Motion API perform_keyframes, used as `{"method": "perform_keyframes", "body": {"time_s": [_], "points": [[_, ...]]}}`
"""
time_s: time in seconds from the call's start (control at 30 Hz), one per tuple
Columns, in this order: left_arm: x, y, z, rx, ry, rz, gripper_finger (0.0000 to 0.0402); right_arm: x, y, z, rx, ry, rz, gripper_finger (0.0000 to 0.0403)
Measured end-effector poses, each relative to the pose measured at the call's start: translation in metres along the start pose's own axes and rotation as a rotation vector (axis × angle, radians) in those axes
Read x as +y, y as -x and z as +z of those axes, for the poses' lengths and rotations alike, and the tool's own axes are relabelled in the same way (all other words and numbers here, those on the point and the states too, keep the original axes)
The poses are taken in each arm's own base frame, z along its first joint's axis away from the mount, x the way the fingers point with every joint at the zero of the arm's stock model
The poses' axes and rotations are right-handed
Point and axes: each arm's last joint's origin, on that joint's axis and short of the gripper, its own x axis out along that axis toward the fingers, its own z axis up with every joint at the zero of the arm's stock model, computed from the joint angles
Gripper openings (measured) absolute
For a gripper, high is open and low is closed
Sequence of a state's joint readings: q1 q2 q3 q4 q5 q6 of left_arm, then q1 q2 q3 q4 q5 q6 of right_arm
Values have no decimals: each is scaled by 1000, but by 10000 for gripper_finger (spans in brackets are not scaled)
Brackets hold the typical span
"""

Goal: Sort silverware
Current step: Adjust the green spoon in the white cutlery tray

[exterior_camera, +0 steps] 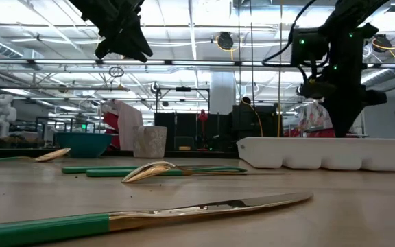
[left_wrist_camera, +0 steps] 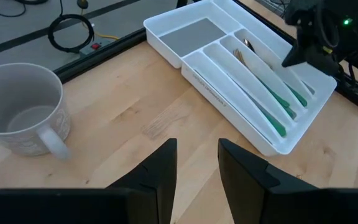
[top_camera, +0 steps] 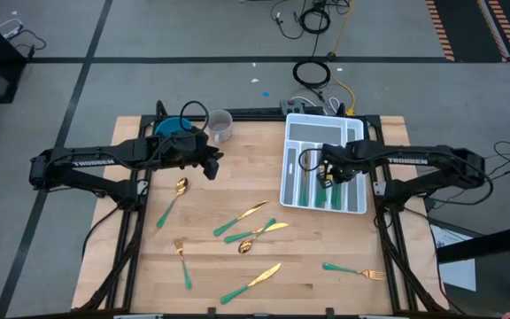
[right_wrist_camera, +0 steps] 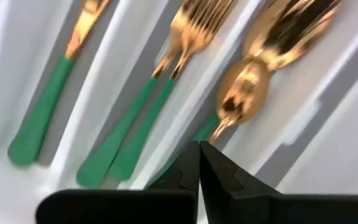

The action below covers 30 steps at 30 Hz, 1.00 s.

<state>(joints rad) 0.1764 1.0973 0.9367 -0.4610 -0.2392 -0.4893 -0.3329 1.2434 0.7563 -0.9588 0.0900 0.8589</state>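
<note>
Gleaming gold-headed, teal-handled silverware [top_camera: 253,239]

Floor [top_camera: 193,44]: grey, crossed by dark lines
Cables [top_camera: 312,71]: black coils on the floor beyond the table
Ceiling [exterior_camera: 204,27]: exposed beams, bright strip lights

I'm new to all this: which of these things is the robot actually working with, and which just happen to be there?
Part of the job:
silverware loose on the table
silverware already in the tray
white divided tray
right hand

Just lying about:
mug
blue bowl
</note>
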Motion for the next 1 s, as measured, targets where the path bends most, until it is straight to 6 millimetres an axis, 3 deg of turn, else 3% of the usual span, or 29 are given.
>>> {"method": "perform_keyframes", "body": {"time_s": [0.17, 0.4, 0.53, 0.73, 1.0], "points": [[0, 0, 0, -3, 3, -2, 123, -3, -1, 5, -38, 23, -28, 21], [0, 0, 0, -4, 4, -2, 123, -1, -18, 11, 11, 26, -104, 134], [0, 0, 0, -4, 4, -2, 123, 2, -28, 13, 41, 31, -144, 171], [0, 0, 0, -3, 4, -2, 123, 4, -39, 14, 84, 38, -183, 163], [0, 0, 0, -3, 4, -2, 123, 5, -47, 14, 114, 42, -209, 110]]}}
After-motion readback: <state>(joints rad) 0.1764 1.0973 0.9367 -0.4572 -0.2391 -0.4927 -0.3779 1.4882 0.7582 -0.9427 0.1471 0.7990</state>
